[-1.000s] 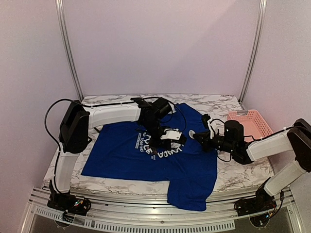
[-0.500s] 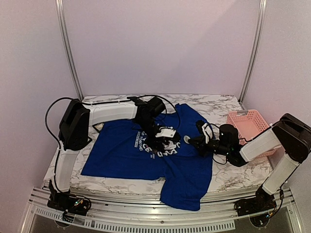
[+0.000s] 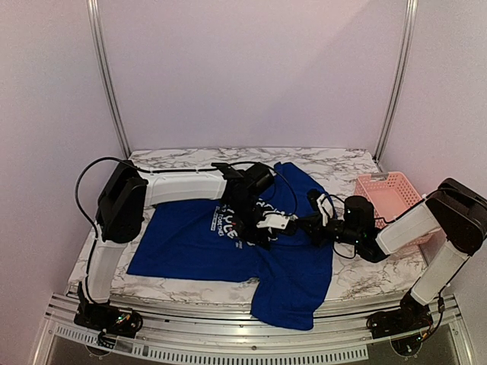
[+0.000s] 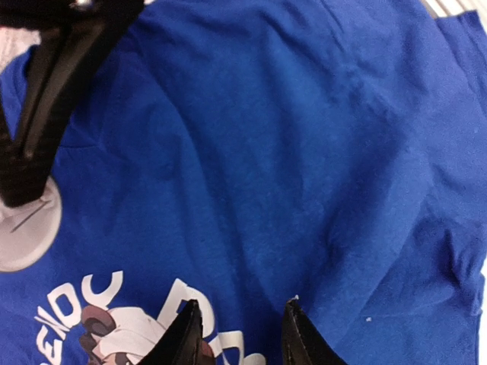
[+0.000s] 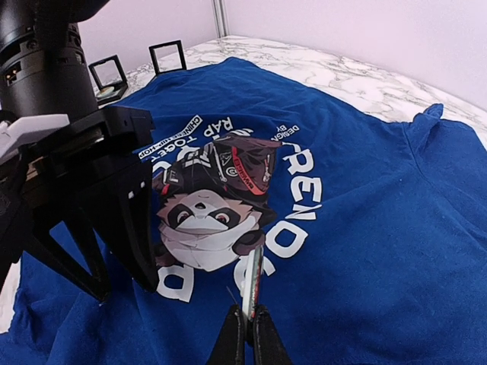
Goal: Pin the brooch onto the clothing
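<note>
Arms meet over blue T-shirt (image 3: 190, 236)
Left pincer (image 4: 237, 334) points down, released, at the print (image 5: 213, 205); right pincer (image 5: 245, 331) beside it grasps brooch (image 5: 252, 280).

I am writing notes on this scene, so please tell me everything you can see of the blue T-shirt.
The T-shirt is blue, short-sleeved cloth, lying front up and wrinkled on the marble table, a corner hanging over the near edge. The chest print shows a masked animal in a dark hat, ringed by white letters. The left gripper, open, points down at the print; the right gripper holds a brooch over it. Whether either touches is unclear.
</note>
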### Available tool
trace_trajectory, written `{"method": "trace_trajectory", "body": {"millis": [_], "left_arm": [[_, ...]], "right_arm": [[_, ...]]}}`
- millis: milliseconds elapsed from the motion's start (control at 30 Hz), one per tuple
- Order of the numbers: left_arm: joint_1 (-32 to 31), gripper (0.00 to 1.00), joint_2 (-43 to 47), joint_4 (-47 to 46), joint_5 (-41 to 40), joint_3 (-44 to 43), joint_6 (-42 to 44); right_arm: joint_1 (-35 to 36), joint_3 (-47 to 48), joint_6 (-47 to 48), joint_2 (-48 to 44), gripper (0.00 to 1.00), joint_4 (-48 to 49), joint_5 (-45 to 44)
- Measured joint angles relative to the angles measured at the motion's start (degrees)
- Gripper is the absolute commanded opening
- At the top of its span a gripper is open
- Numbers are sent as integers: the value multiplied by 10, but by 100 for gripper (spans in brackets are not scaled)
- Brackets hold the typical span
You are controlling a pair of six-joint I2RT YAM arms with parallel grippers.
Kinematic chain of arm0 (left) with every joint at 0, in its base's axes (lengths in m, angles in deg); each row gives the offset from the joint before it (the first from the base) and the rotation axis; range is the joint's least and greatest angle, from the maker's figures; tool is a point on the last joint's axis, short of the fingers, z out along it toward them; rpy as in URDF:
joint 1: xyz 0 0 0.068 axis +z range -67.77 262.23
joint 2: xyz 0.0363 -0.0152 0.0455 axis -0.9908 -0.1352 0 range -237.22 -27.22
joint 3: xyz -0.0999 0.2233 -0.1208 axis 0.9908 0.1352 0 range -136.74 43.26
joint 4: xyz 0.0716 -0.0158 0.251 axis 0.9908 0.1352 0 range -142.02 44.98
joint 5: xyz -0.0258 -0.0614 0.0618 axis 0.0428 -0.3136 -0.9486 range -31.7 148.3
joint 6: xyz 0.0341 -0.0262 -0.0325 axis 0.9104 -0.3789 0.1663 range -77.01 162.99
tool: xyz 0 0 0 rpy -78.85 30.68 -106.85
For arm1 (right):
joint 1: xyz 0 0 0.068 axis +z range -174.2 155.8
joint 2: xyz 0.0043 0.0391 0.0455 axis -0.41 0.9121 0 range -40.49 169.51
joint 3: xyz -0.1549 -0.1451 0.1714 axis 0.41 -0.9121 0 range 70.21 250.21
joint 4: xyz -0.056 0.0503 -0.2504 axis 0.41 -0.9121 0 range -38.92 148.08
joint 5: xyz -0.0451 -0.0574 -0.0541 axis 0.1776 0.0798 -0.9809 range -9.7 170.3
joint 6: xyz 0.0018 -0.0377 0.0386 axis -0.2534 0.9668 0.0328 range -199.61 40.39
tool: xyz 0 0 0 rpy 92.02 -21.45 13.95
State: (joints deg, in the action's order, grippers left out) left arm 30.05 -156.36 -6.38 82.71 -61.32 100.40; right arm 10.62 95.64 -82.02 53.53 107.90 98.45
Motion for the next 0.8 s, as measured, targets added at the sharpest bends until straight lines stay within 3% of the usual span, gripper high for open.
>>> {"method": "trace_trajectory", "body": {"millis": [233, 600, 800], "left_arm": [[0, 0, -2, -45, -33, 10, -8], [0, 0, -2, -73, -49, 26, -14], [0, 0, -8, -9, -8, -58, -44]], "right_arm": [[0, 0, 6, 0, 0, 0, 1], [0, 0, 14, -2, 0, 0, 6], [0, 0, 40, -5, 0, 1, 7]]}}
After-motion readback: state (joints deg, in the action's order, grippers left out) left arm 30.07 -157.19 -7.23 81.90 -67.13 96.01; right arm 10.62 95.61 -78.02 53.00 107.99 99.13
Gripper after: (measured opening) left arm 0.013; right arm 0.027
